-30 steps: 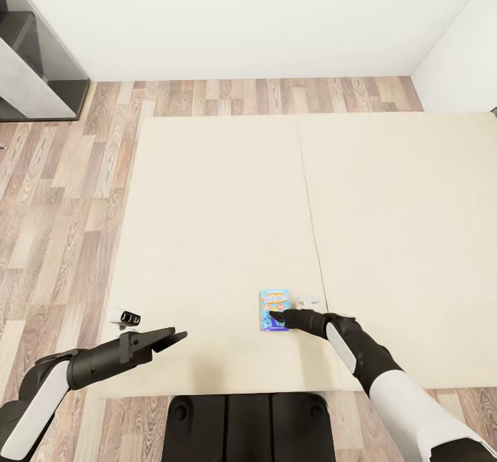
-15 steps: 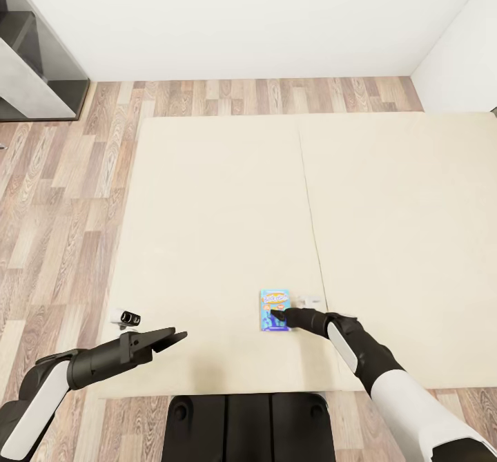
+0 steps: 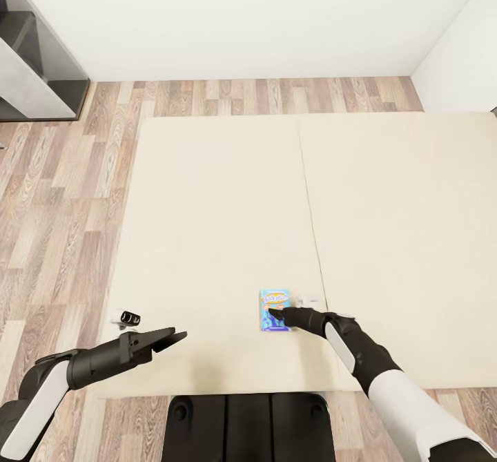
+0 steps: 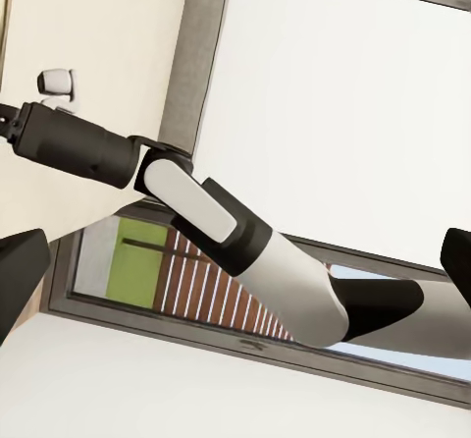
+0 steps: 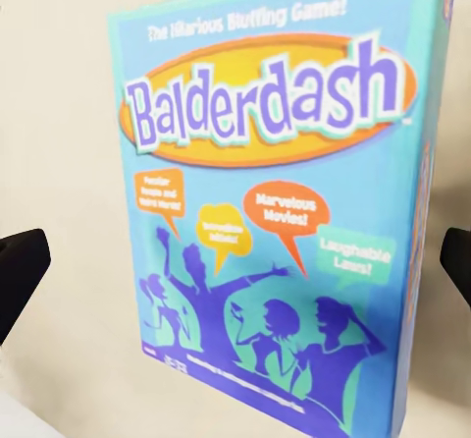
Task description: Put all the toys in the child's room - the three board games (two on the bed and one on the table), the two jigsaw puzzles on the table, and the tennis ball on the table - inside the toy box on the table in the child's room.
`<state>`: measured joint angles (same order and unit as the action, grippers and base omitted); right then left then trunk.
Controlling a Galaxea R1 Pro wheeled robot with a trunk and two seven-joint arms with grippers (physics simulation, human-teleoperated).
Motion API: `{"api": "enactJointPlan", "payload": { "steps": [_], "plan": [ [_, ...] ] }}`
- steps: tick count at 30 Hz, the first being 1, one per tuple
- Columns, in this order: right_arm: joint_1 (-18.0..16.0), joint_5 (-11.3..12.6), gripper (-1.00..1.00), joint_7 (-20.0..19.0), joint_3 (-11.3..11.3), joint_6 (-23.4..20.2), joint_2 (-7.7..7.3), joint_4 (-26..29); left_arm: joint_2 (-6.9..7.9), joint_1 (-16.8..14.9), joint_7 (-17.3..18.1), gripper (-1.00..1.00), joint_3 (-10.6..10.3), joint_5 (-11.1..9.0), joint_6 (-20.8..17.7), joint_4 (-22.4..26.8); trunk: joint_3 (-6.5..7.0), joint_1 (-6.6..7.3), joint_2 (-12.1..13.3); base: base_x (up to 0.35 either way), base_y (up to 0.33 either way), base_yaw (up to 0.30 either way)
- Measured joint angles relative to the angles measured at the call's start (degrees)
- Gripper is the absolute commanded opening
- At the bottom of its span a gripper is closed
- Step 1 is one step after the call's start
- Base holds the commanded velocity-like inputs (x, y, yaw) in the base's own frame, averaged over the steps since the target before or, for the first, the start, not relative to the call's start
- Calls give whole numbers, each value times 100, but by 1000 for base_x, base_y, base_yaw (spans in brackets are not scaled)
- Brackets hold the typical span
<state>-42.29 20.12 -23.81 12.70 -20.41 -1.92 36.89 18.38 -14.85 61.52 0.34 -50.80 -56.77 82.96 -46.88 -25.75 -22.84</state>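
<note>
Blue flat Balderdash game box [image 5: 275,202] flat on beige mattress [image 3: 221,193]; right gripper [image 3: 275,315] fingers spread, straddling it; left gripper [image 3: 172,338] spread, well apart.

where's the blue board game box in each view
Head view: blue board game low on the beige bed, at the right tool.
Right wrist view: the box large, between the open tool's fingertips.
Left wrist view: I cannot find it.
Shared landmark: the beige mattress.
</note>
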Motion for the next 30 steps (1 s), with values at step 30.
{"api": "enactJointPlan", "payload": {
  "steps": [30],
  "plan": [
    [-118, 8, 100, 9, -5, 7, 3, 100, -11, 1, -12, 100, 0, 23, 0, 0, 0, 0, 0, 0, 0, 0]
  ]
}}
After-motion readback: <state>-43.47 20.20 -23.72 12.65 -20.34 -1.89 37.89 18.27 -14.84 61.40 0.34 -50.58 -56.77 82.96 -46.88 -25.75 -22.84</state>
